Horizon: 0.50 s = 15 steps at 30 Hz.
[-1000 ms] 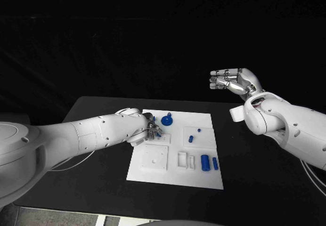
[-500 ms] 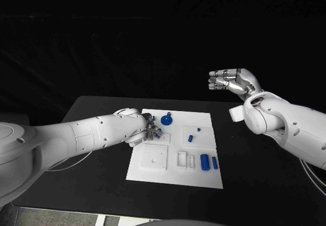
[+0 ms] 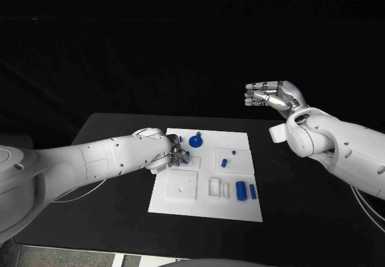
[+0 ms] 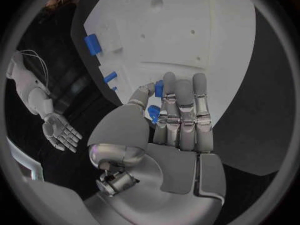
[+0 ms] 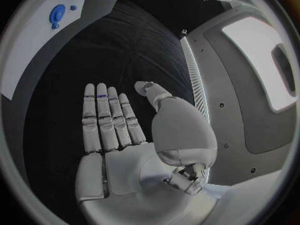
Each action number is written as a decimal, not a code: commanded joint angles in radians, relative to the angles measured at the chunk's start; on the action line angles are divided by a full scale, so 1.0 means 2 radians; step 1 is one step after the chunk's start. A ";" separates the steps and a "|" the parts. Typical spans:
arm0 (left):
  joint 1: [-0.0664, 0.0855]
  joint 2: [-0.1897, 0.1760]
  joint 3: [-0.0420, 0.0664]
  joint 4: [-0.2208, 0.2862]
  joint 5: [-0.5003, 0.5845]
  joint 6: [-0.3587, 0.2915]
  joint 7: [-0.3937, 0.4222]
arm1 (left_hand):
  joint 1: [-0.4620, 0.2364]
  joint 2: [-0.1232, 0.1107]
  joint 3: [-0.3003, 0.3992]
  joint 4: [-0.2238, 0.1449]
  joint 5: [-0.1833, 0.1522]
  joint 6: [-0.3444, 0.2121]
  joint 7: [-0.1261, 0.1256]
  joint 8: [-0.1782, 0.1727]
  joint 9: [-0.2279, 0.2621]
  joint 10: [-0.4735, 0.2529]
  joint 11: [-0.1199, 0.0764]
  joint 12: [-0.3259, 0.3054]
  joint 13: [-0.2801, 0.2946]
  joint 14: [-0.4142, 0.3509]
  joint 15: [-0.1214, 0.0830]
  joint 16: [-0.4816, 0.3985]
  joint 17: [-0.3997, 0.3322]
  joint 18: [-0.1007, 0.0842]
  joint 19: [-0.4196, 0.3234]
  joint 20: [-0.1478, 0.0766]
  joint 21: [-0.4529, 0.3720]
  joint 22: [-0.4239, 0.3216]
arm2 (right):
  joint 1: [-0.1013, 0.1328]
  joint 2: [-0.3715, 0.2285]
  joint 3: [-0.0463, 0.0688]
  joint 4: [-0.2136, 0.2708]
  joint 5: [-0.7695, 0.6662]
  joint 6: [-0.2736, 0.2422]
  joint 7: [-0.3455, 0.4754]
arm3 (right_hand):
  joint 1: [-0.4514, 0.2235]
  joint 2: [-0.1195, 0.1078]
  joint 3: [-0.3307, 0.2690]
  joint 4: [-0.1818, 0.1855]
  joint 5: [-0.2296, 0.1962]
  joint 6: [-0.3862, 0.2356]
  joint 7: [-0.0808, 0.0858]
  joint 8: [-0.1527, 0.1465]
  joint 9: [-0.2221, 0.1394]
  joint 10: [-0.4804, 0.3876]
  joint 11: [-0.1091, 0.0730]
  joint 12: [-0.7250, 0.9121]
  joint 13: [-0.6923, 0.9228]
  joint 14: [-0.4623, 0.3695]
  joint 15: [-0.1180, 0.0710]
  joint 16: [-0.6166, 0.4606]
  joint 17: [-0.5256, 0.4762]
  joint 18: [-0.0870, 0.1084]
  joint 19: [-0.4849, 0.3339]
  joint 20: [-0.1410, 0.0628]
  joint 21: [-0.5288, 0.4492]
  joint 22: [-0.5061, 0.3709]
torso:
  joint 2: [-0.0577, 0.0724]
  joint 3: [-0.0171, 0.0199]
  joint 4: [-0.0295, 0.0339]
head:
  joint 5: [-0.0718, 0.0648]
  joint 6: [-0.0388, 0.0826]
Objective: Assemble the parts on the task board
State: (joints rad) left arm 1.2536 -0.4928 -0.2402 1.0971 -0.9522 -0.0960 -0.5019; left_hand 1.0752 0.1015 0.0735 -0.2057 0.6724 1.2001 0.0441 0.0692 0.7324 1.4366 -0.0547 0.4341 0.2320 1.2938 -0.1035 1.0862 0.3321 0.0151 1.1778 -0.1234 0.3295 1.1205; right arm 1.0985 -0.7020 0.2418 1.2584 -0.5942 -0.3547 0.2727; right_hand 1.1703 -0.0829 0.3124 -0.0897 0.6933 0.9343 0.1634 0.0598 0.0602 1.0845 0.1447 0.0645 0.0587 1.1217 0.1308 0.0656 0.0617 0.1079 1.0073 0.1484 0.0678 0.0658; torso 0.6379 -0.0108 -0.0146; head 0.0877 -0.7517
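left robot hand (image 3: 175,154) shifted slightly, pinching blue part (image 4: 159,88) over task board (image 3: 241,208)

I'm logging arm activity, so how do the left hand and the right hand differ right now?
The left hand is low over the task board, pinching a small blue part; the right hand is raised off beyond the table, holding nothing, fingers extended together. Both are silver hands on white arms.
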 commanded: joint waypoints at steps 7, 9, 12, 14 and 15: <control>0.000 0.003 0.000 0.000 -0.002 0.013 0.000 | 0.006 0.001 0.041 -0.037 0.004 0.029 -0.028 0.002 0.124 0.003 -0.005 0.002 0.001 0.001 -0.001 0.000 -0.001 -0.008 0.030 0.001 -0.072 0.061 | 0.000 0.002 0.000 -0.001 0.006 0.008 0.000 | -0.006 0.002 0.001 -0.002 0.002 -0.005 0.001 -0.001 -0.001 -0.003 0.000 -0.002 0.000 -0.002 0.003 -0.002 -0.001 0.004 -0.002 -0.001 0.000 -0.001 | 0.000 -0.0001 0.0001 | 0.000 0.001; 0.000 0.003 0.000 -0.001 -0.006 0.013 0.000 | 0.006 0.001 0.041 -0.037 0.004 0.029 -0.028 0.002 0.124 0.003 -0.005 0.002 0.001 0.001 -0.001 0.000 -0.001 -0.008 0.030 0.001 -0.072 0.061 | 0.000 0.002 0.000 -0.002 0.006 0.009 0.000 | -0.006 0.002 0.001 -0.002 0.002 -0.005 0.001 -0.001 -0.001 -0.003 0.000 -0.002 0.000 -0.002 0.003 -0.002 -0.001 0.004 -0.002 -0.001 0.000 -0.001 | 0.000 -0.0002 0.0002 | 0.000 0.001; 0.000 0.003 0.000 -0.002 -0.011 0.015 -0.001 | 0.006 0.001 0.041 -0.037 0.003 0.029 -0.028 0.002 0.125 0.002 -0.005 0.002 0.001 0.001 -0.001 0.000 -0.001 -0.008 0.032 0.001 -0.077 0.065 | 0.000 0.003 0.000 -0.003 0.006 0.010 0.000 | -0.006 0.002 0.001 -0.003 0.003 -0.005 0.001 -0.001 -0.001 -0.004 0.000 -0.002 0.000 -0.003 0.004 -0.002 -0.001 0.005 -0.003 -0.001 0.000 -0.001 | 0.000 0.0000 0.0002 | 0.001 0.001; 0.000 0.003 0.000 -0.002 -0.013 0.017 -0.001 | 0.006 0.001 0.041 -0.037 0.003 0.029 -0.028 0.002 0.125 0.002 -0.005 0.002 0.001 0.001 -0.001 0.000 -0.001 -0.008 0.032 0.001 -0.077 0.065 | 0.000 0.003 0.000 -0.003 0.006 0.010 0.001 | -0.006 0.002 0.001 -0.003 0.003 -0.005 0.001 -0.001 -0.001 -0.004 0.000 -0.002 0.000 -0.003 0.004 -0.002 -0.001 0.005 -0.003 -0.001 0.000 -0.001 | 0.000 0.0000 0.0000 | 0.001 0.000; 0.000 0.003 0.000 -0.002 -0.013 0.018 -0.002 | 0.006 0.001 0.041 -0.037 0.003 0.029 -0.028 0.002 0.125 0.002 -0.005 0.002 0.001 0.001 -0.001 0.000 -0.001 -0.008 0.032 0.001 -0.077 0.065 | 0.000 0.004 0.000 -0.002 0.006 0.010 0.001 | -0.006 0.002 0.001 -0.003 0.003 -0.005 0.001 -0.001 -0.001 -0.004 0.000 -0.002 0.000 -0.003 0.004 -0.002 -0.001 0.005 -0.003 -0.001 0.000 -0.001 | 0.001 0.0001 -0.0002 | 0.002 0.001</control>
State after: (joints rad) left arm 1.2542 -0.4895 -0.2397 1.0913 -0.9644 -0.0865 -0.5032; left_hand 1.0752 0.1015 0.0734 -0.2058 0.6768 1.1999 0.0440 0.0694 0.7326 1.4331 -0.0509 0.4341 0.2329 1.2941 -0.1028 1.0863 0.3300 0.0151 1.2330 -0.1216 0.1792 1.2497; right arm 1.0984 -0.6963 0.2418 1.2529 -0.5850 -0.3516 0.2687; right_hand 1.1661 -0.0788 0.3123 -0.0897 0.6933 0.9310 0.1667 0.0598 0.0593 1.0845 0.1447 0.0645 0.0588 1.1182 0.1341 0.0656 0.0618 0.1079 1.0074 0.1484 0.0678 0.0651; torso 0.6385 -0.0109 -0.0144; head 0.0895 -0.7491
